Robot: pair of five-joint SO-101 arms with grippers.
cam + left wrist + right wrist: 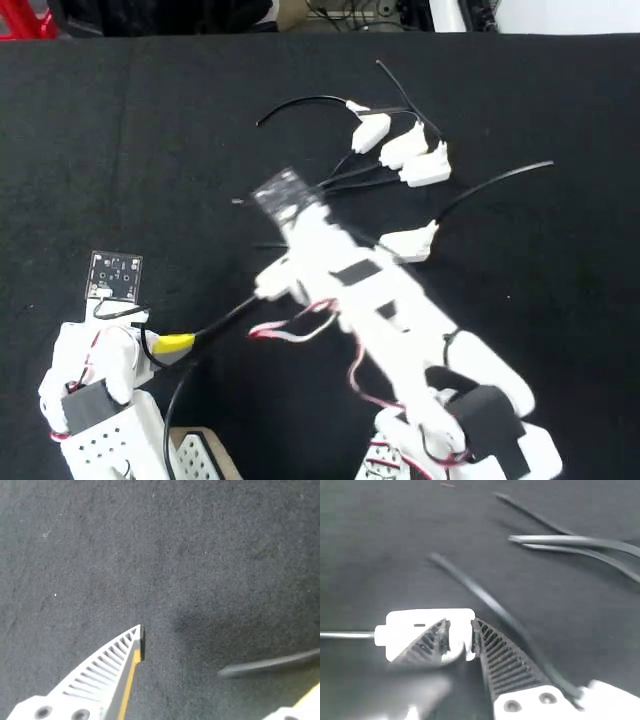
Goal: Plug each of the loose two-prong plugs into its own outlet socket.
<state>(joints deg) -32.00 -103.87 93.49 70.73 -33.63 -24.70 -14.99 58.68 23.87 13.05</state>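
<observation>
My right gripper (462, 630) is shut on a white plug (410, 625) just above the black mat; its thin cable runs off to one side. From above, the right gripper (283, 195) is stretched to the middle of the table. Beyond it lie three white plugs (405, 148) in a cluster with black cables. One more white plug (410, 242) lies beside the right arm. My left gripper (220, 677) is open over bare mat, and one of its fingertips (138, 634) shows. The left arm is folded at the near left corner, with the left gripper (165, 345) pointing down.
Loose black cables (580, 542) cross the mat ahead of the right gripper. One black cable (270, 665) runs by the left gripper. The black table mat (120, 150) is bare on the left and far side.
</observation>
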